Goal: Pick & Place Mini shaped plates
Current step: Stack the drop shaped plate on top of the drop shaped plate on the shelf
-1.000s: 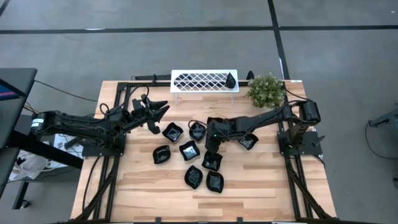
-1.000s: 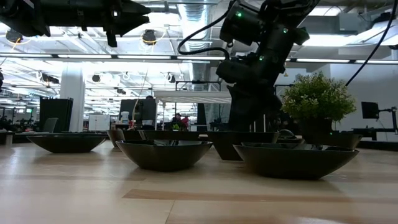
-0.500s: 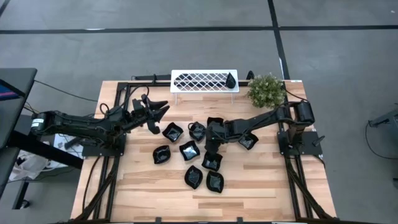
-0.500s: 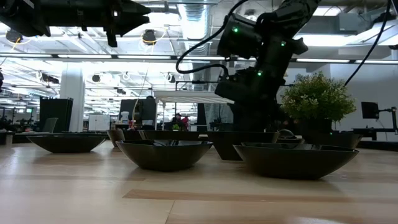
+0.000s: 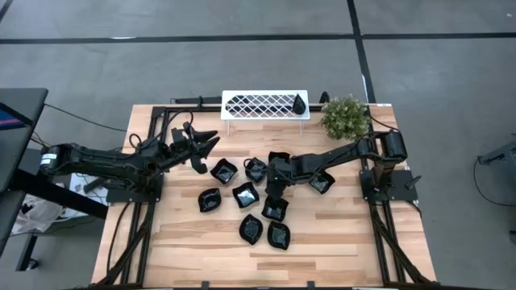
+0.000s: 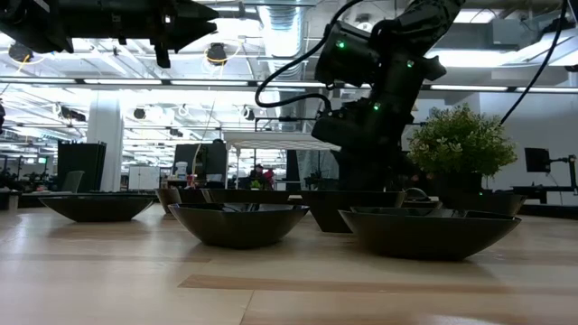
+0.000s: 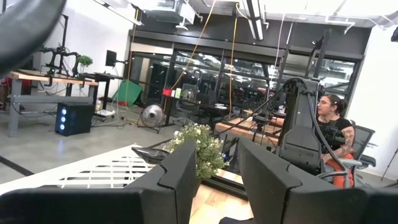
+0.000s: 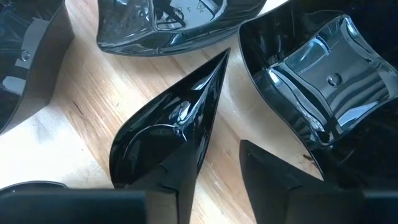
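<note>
Several glossy black mini plates lie in a loose cluster mid-table (image 5: 245, 195); one more lies on top of the white rack (image 5: 299, 103). My right gripper (image 5: 274, 192) points down over the cluster, open. In the right wrist view its fingers (image 8: 217, 180) straddle one long rim of a teardrop plate (image 8: 168, 130), which lies flat on the wood, with a square scalloped plate (image 8: 323, 74) beside it. My left gripper (image 5: 211, 142) hovers open, high over the table's left part (image 6: 208, 20), holding nothing. My right gripper comes at the teardrop plate from above. One finger (image 8: 171, 183) stands over the plate's inside near its broad end and the other (image 8: 273, 174) outside the rim (image 8: 202, 124). I cannot tell whether either finger touches the plate.
The white lattice rack (image 5: 264, 105) stands at the far edge, with the green potted plant (image 5: 345, 117) to its right. Bare wood lies along the near edge (image 5: 322, 258). A person (image 7: 333, 124) sits in the room beyond the table.
My right gripper has come down toward the cluster of plates and tipped a little, then held still for the last half second. No plate has moved.
</note>
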